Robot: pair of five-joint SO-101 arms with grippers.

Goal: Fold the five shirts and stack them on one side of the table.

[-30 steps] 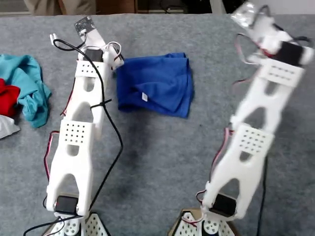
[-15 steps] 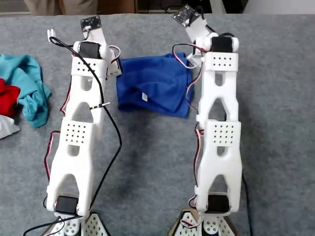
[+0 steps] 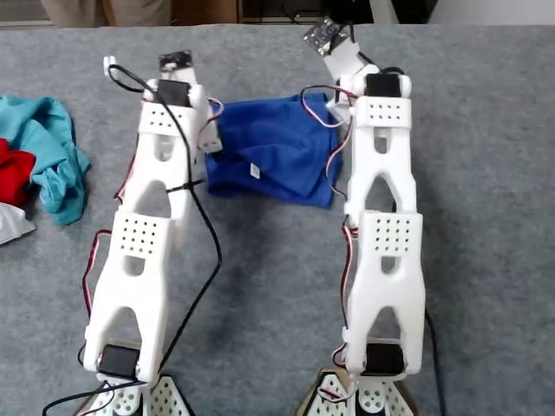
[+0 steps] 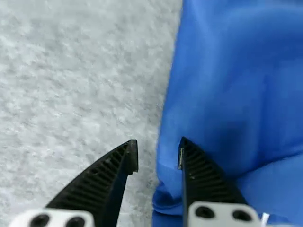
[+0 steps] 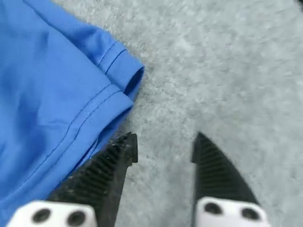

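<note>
Folding of the blue shirt (image 3: 273, 156) seems the step in hand. It lies rumpled on the worktop (image 3: 260, 295) near 12 o'clock, between the arms. The left gripper (image 4: 157, 146), fingers spread, straddles its 9 o'clock edge; the right gripper (image 5: 165, 140), also spread, stands at its 3 o'clock edge. Next, I think, both must pinch and lift.

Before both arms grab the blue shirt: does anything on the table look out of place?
Nothing damaged. The blue shirt lies roughly folded, its edges uneven; the open left pincer and right pincer flank it. At the table's left edge a teal shirt, red garment and white garment sit crumpled, unfolded.
</note>
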